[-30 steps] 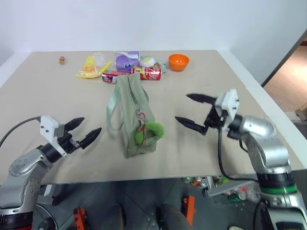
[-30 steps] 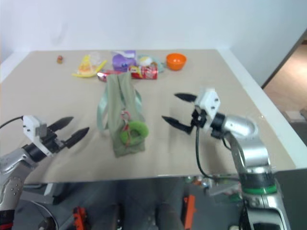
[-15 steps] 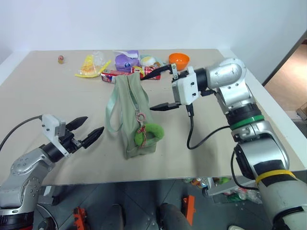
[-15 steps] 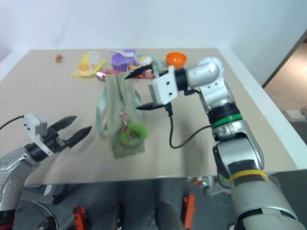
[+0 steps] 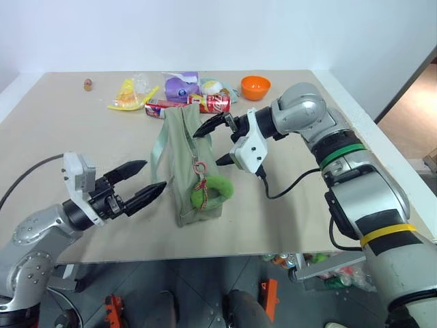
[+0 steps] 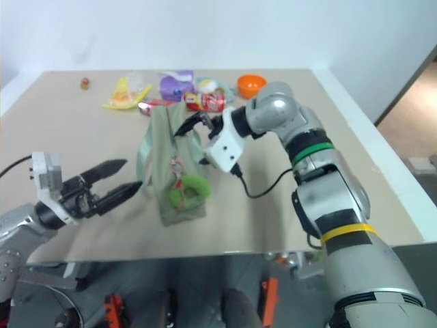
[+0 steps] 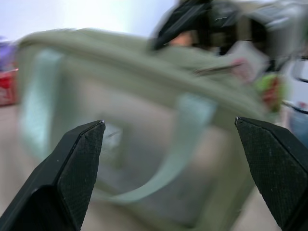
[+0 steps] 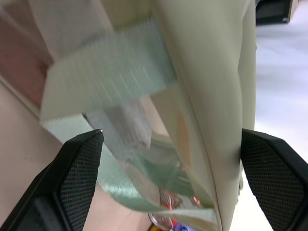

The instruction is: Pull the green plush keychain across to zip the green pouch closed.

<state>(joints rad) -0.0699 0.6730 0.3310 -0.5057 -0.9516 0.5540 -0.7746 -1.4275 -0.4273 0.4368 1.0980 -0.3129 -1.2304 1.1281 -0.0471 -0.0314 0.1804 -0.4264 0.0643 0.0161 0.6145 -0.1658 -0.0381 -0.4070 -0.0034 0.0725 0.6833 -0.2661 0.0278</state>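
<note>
Both of my arms are closing in on the pale sage-green fabric pouch (image 5: 188,164) with clear side panels, which is standing upright in the middle of the tabletop (image 5: 307,191), its long axis running near to far. My right jaws (image 5: 218,142) are swinging in from the right side, where they were hovering well apart from the pouch a moment ago, and are now reaching over its far half with both black fingers spread wide and holding nothing; one finger is lying at the top seam, the other just beside the right side panel. My left jaws (image 5: 140,180) are also advancing, rising and sliding right toward the pouch's left panel, likewise wide open and empty, just short of the strap loop (image 5: 158,154).

Hanging from the zipper pull at the near end of the pouch is the small lime-green fuzzy ring keychain (image 5: 212,190), resting against the near right corner on its short red-and-gold cord; neither pair of jaws is touching it.

As I judge it, I am setting up to brace the pouch body, and the zip is not yet being drawn. Gripping the plush ring is the step remaining before any pull toward the far end.

At the far edge, an orange bowl (image 5: 255,87), a red can (image 5: 212,103) and a purple packet (image 5: 181,86) are sitting clear of the work.
</note>
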